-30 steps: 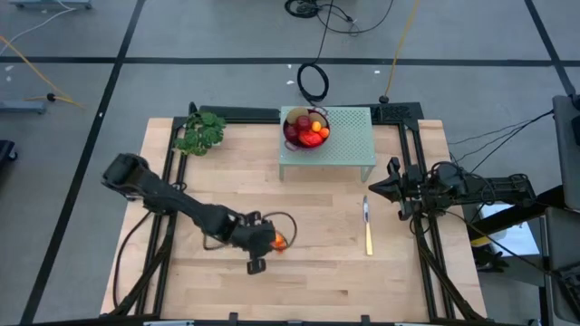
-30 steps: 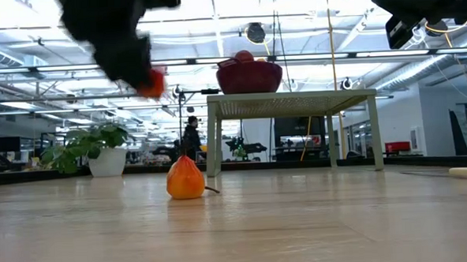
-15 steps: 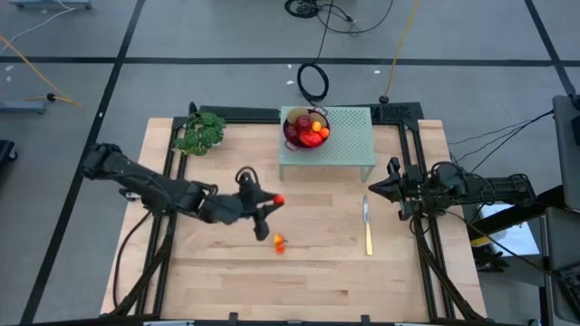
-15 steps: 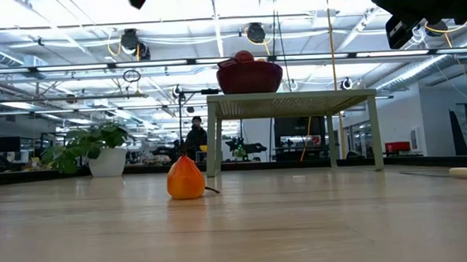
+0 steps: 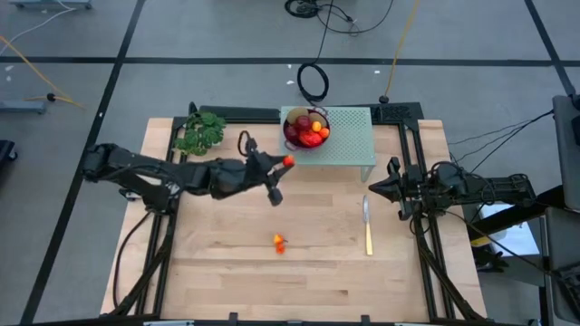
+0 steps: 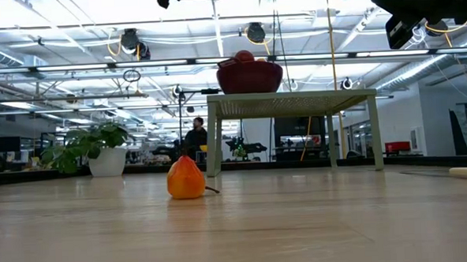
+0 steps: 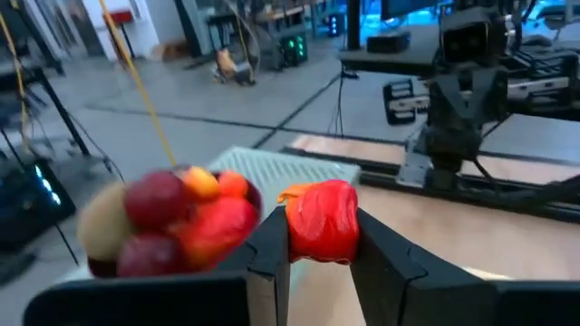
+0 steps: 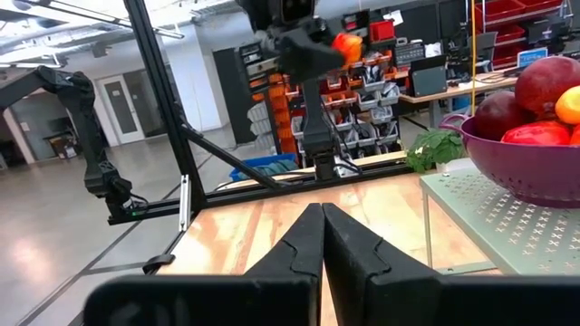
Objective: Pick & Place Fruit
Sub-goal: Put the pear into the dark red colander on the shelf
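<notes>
Red fruit [image 7: 319, 220] pinched in left gripper [image 5: 283, 164] fingers beside bowl [image 5: 305, 129]; carry step. Next: over bowl, release. Right gripper [image 5: 373, 188] fingers closed, well right of bowl.

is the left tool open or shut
Shut on a red fruit: in the left wrist view the left tool has a finger pressed against each side of it, raised near the bowl.

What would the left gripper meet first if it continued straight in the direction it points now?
Probably the purple bowl of fruit on the green stand. The left gripper, shut on a red fruit, points at its near rim, though depth is unclear.
</notes>
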Robot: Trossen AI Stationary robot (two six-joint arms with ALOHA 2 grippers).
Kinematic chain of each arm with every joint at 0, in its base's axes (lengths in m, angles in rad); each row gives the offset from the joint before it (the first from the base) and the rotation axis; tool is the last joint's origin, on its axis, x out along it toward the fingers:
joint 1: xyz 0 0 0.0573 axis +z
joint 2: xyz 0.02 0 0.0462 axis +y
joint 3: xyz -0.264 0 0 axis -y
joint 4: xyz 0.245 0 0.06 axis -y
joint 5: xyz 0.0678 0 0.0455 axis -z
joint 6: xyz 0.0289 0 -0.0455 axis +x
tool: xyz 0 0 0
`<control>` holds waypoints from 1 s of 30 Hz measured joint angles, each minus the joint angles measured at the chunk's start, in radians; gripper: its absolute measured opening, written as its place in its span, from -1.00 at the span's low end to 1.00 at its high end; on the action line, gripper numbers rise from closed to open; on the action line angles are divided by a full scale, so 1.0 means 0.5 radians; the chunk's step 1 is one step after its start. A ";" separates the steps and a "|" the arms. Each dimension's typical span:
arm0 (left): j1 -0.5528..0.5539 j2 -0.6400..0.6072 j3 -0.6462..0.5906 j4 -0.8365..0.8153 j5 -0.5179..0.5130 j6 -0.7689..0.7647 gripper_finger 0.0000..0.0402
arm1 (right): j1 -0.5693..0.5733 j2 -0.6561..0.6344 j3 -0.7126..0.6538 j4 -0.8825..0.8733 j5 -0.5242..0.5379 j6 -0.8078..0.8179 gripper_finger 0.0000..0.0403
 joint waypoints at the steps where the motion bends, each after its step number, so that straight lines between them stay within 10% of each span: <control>1: 0.023 0.000 0.000 0.032 0.017 0.047 -0.58 | 0.000 0.000 0.000 0.000 0.000 0.001 -1.00; 14: 0.182 0.046 0.033 0.118 0.069 0.268 -0.58 | 0.000 0.000 0.000 0.000 0.001 0.007 -1.00; 30: 0.322 0.564 0.738 -0.397 0.048 0.479 -0.58 | 0.000 0.001 0.000 0.000 0.001 0.008 -1.00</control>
